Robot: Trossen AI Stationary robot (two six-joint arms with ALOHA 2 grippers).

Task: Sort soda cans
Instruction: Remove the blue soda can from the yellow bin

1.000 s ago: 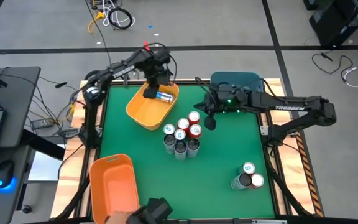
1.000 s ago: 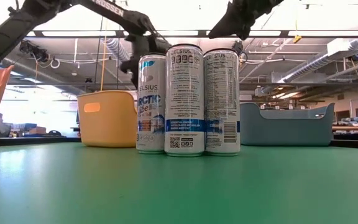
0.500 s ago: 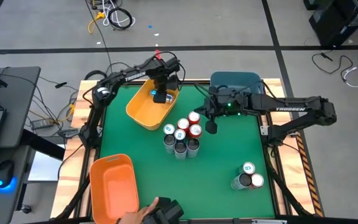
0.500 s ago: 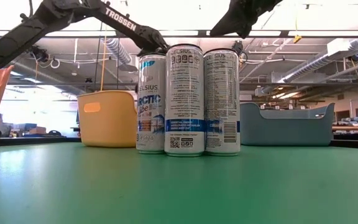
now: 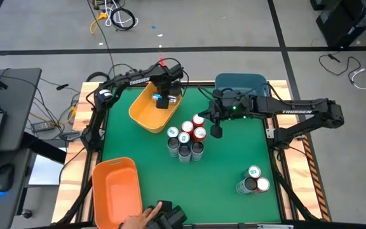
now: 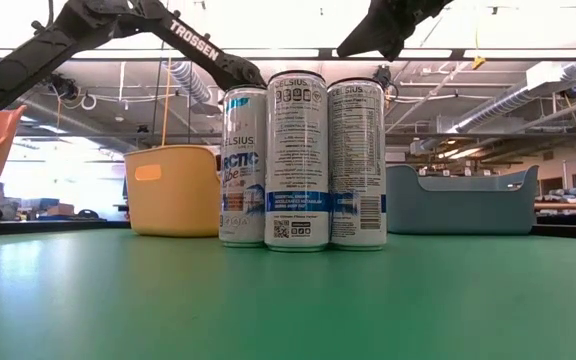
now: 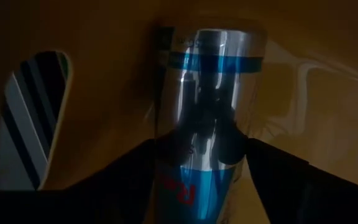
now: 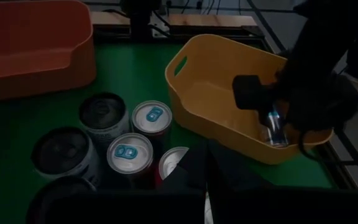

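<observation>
No can moved: I am spreading my left jaws around the soda can, which a second ago was already in the yellow bin; it is still lying on its side on the bin floor.
Left jaws: they are standing apart on either side of the can, and I cannot tell whether the pads are touching it or clear.
Meaning for the task: I am getting ready to pick this can up with the left arm.
Right jaws: they are pressed together on nothing, hovering just right of the middle cluster.
Cans waiting: the middle cluster is standing upright on the green desk, and three more cans are waiting at the near right corner.
Other bins: the orange bin at the near left and the blue bin at the far side are showing no cans.
High view is giving: the whole layout, plus a person's hand at the near edge.
Left wrist view is adding: the can's silver and blue side, close up between my fingers.
Right wrist view is adding: the can inside the yellow bin, seen from the side.
Low view is missing: the can in the yellow bin, hidden behind the bin wall and three tall cans.
</observation>
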